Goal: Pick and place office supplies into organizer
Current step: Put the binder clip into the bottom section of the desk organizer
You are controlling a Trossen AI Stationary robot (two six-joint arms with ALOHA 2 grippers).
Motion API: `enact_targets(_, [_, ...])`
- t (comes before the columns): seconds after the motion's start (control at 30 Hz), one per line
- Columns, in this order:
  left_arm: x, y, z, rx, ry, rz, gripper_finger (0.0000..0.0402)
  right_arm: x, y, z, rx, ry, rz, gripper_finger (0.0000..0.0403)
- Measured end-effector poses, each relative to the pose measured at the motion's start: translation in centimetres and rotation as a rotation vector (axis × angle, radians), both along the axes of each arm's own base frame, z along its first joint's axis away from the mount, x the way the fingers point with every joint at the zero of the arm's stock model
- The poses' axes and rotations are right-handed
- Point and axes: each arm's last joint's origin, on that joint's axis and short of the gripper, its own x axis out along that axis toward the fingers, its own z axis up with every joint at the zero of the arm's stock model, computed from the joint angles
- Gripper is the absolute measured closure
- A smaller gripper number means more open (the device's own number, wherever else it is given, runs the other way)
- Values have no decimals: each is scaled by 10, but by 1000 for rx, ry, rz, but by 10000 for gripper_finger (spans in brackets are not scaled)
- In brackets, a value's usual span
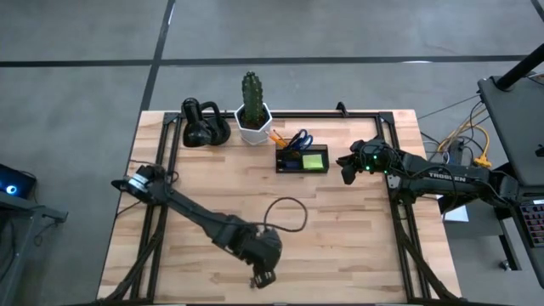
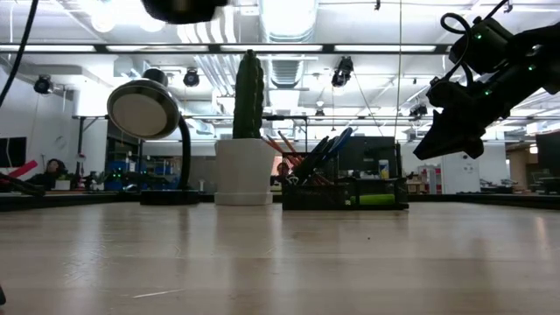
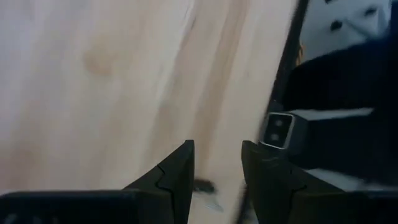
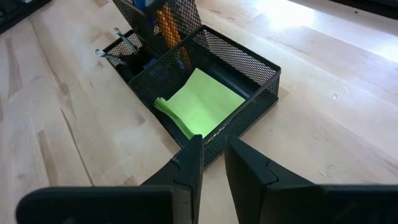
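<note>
The organizer (image 1: 302, 159), a dark mesh box, stands at the table's far middle. Its low compartment holds a lime-green sticky-note pad (image 4: 202, 102). Its tall compartment holds blue-handled scissors (image 1: 298, 140) and orange pencils (image 1: 276, 135). Black clips (image 4: 115, 53) lie in a third small section. My left gripper (image 1: 262, 274) hovers open near the table's near edge, pointing down. A small dark speck (image 3: 202, 185) lies on the wood between its fingertips, too blurred to name. My right gripper (image 1: 348, 167) hangs just right of the organizer. A narrow gap shows between its fingers (image 4: 213, 167), with nothing in it.
A white pot with a cactus (image 1: 253, 119) and a black rounded gadget (image 1: 206, 124) stand left of the organizer at the far edge. A black frame rail (image 3: 287, 74) runs along the table near my left gripper. Bare wood lies between the organizer and the near edge.
</note>
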Motion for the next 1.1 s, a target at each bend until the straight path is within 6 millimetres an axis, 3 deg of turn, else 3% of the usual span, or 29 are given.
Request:
enact_targets(0.47, [-7,-10,-11,-514,389,766,285,0,0,0,0,1,0,346])
enact_targets(0.73, [-12,-22,-14,-583,422,922,285,0,0,0,-6,4,4,346])
enact_targets(0.93, [-26,-43,-35,-534,545,1053,286,0,0,0,-8,5,5,346])
enact_targets(1.1, [-21,-57,-52,-546,558,1069,286,0,0,0,-6,5,3,346])
